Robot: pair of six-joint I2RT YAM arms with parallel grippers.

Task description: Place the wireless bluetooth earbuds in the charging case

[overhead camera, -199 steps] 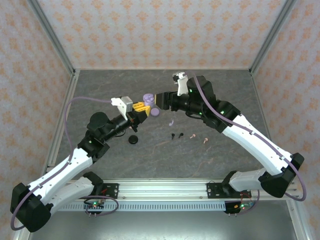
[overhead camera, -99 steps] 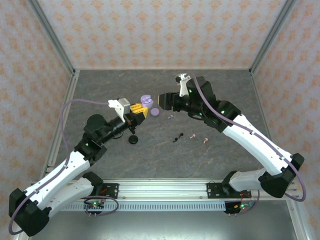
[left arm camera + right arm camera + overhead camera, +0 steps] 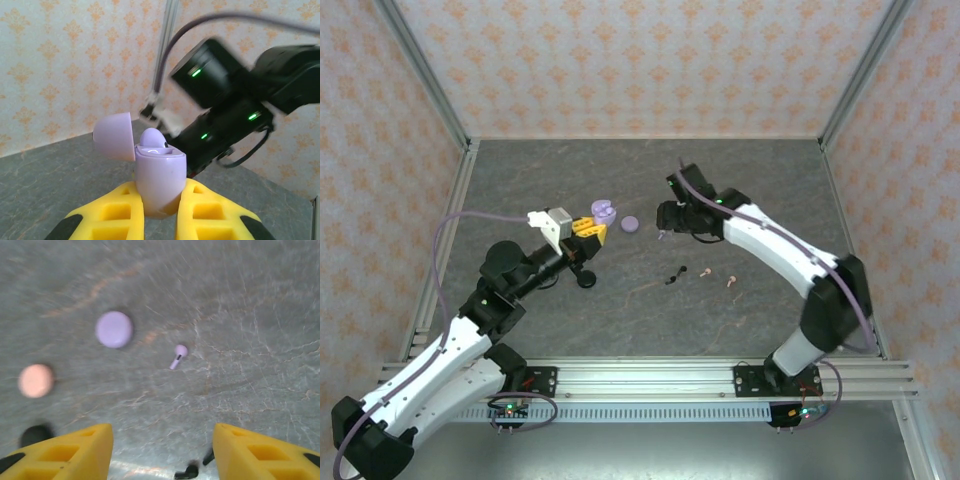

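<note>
Noted left gripper (image 3: 588,228) clenched on the lilac charging case (image 3: 159,175), lifted off the surface (image 3: 740,180) left of centre. Case upright between the yellow fingers (image 3: 115,212), lid (image 3: 114,136) swung open to the left in the left wrist view. Saw one lilac earbud (image 3: 152,138) seated in the open top of the case. Recorded right gripper (image 3: 162,450) released, jaws well apart with nothing between them, hovering above the surface just right of the held case in the overhead view. Found second lilac earbud (image 3: 177,355) lying loose on the surface under the right gripper, touching nothing. Logged lilac puck (image 3: 630,224) flat on the surface between the two grippers, and black puck (image 3: 586,279) nearer, just beside the left arm (image 3: 510,285). Picked out a pink puck (image 3: 36,380) in the right wrist view, left of the lilac one and apart from it. Counted black earbuds (image 3: 672,278) near centre, close together — pale pink earbuds (image 3: 705,272) just to their right, one slightly farther right and nearer than the other, all loose on the surface.
</note>
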